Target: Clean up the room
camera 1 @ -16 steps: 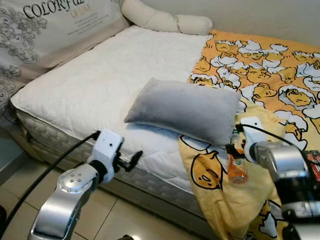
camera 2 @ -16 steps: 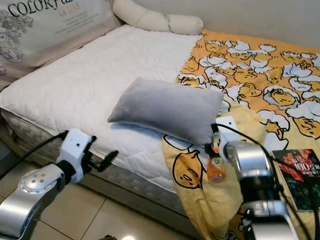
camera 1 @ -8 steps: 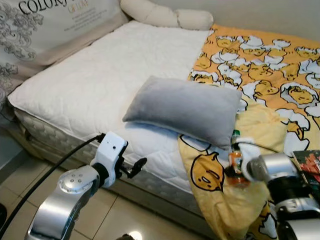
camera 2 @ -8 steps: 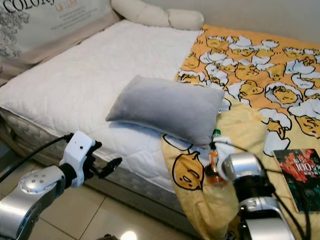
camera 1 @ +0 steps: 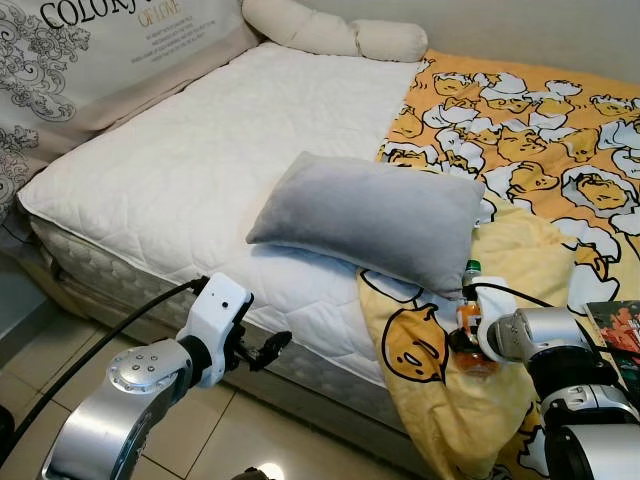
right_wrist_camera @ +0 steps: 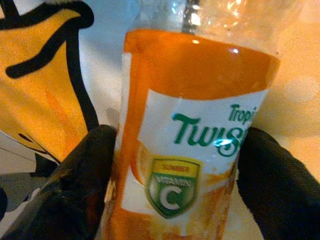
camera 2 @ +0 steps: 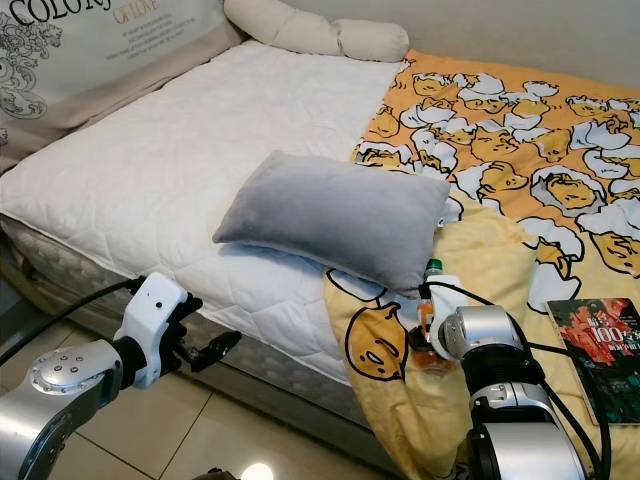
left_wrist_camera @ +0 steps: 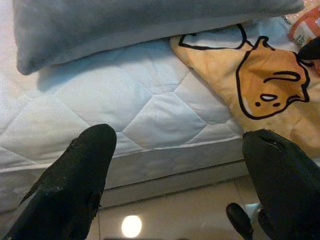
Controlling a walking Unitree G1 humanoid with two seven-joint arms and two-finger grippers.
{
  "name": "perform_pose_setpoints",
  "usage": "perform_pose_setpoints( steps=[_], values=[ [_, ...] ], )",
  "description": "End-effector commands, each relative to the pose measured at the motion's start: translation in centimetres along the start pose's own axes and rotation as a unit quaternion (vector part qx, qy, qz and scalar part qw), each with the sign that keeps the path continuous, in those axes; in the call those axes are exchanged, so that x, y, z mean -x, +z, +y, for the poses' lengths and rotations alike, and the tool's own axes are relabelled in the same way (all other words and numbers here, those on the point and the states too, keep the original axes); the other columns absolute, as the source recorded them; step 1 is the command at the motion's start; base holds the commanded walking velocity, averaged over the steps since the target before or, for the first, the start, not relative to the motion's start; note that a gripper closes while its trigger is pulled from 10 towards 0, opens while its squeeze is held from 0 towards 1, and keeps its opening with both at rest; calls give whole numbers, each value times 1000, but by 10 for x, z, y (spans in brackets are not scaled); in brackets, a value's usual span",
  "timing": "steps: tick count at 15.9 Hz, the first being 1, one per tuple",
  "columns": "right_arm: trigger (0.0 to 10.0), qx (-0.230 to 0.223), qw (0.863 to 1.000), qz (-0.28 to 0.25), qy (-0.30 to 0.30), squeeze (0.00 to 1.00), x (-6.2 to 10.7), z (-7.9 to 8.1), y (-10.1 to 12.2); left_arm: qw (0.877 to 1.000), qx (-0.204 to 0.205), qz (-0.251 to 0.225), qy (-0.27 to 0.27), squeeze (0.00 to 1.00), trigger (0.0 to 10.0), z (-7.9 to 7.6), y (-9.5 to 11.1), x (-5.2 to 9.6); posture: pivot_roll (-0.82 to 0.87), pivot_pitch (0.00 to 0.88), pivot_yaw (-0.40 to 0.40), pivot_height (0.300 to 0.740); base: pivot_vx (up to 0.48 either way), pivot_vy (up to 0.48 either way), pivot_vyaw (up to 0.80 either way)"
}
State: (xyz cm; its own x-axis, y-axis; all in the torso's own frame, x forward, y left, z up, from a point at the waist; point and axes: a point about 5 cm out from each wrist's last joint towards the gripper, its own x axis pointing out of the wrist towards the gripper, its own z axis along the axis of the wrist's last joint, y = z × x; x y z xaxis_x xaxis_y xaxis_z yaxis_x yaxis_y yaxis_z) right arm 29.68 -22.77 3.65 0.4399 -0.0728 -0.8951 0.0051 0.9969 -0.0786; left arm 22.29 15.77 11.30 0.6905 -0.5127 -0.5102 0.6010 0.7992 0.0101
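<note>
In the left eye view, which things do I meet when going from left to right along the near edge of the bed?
Left gripper → grey pillow → orange juice bottle held in right gripper → book

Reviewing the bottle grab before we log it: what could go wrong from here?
1. The right claw is shut on the orange plastic juice bottle at its label; the smooth bottle could slip.
2. The bottle sits against the rumpled yellow duck-print blanket, so lifting may drag cloth.
3. The grey rectangular pillow lies close by; the arm might nudge it. The left claw hangs open beside the white mattress.
</note>
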Motion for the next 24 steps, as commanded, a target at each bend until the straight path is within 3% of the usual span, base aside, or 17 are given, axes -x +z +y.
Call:
perform_pose_setpoints(
  steps=[1, 7, 9, 10, 11, 13, 14, 15, 16, 17, 18, 19, 20, 21, 22, 23, 24],
  values=[
    [0, -7, 1000, -6, 0, 0, 1, -1, 5, 1000, -7, -2, -9, 486, 10000, -3, 3, 3, 6, 0, 0, 740, 0, 0, 0],
    [0, -17, 1000, -16, -1, 0, 1, -1, 8, 1000, 0, 2, -14, 478, 10000, -2, 2, 4, -3, 0, 6, 740, 0, 0, 0],
    [0, -26, 999, -42, -2, 0, 5, -6, 13, 1000, 3, 3, -13, 451, 10000, -2, 2, 4, -3, 0, 4, 740, 0, 0, 0],
    [0, -33, 997, -69, 10, 0, 14, -11, 15, 1000, 4, 3, -10, 357, 10000, -3, 1, 4, -5, 0, 2, 740, 0, 0, 0],
    [0, -39, 996, -75, 12, 0, 17, -13, 16, 1000, 5, 3, -9, 357, 10000, -3, 0, 4, -5, 0, 1, 740, 0, 0, 0],
    [0, -36, 987, -155, 5, 0, 38, -23, 26, 1000, 5, -9, 11, 149, 10000, -1, 1, 5, -13, 0, 0, 740, 0, 0, 0],
    [0, -37, 976, -212, 4, 0, 51, -25, 33, 1000, 5, -20, 22, 0, 10000, 0, 2, 6, -18, 0, 2, 740, 0, 0, 0],
    [4706, -30, 959, -281, 0, 0, 66, -27, 44, 999, 10, -26, 40, 0, 10000, 2, 4, 6, -20, 0, 3, 740, 0, 0, 0],
    [10000, -98, 929, -355, 46, 0, 83, -21, 57, 997, 4, -36, 65, 0, 10000, 4, 5, 5, -21, 0, 5, 740, 0, 0, 0],
    [10000, -119, 907, -396, 75, 0, 95, -13, 61, 994, -9, -50, 93, 0, 10000, 7, 9, 4, -18, 0, 4, 740, 0, 0, 0],
    [10000, -108, 904, -407, 79, 0, 98, -9, 61, 993, -14, -54, 105, 0, 10000, 9, 10, 4, -18, 0, 4, 740, 0, 0, 0],
    [10000, -53, 894, -430, 113, 0, 105, 19, 54, 985, 20, -83, 148, 0, 10000, 14, 19, 4, -14, 0, 8, 740, 0, 0, 800],
    [10000, -40, 891, -435, 124, 0, 106, 28, 51, 982, 30, -92, 160, 0, 10000, 16, 22, 5, -14, 0, 8, 740, 0, 0, 800],
    [10000, 0, 889, -435, 140, 0, 105, 49, 41, 969, 1, -114, 218, 0, 10000, 24, 30, 7, 0, 0, 3, 740, 0, 0, 800],
    [10000, 11, 889, -432, 150, 0, 102, 61, 34, 955, -6, -132, 266, 0, 10000, 30, 34, 9, 5, 0, -1, 740, 0, 0, 800],
    [10000, 10, 889, -432, 152, 0, 101, 67, 29, 943, -8, -150, 297, 0, 10000, 32, 36, 10, 6, 0, 3, 740, 0, 0, 800],
    [10000, -1, 890, -431, 150, 0, 101, 70, 25, 943, -3, -146, 299, 0, 10000, 31, 34, 9, -5, 0, 15, 740, 0, 0, 800]
  ],
)
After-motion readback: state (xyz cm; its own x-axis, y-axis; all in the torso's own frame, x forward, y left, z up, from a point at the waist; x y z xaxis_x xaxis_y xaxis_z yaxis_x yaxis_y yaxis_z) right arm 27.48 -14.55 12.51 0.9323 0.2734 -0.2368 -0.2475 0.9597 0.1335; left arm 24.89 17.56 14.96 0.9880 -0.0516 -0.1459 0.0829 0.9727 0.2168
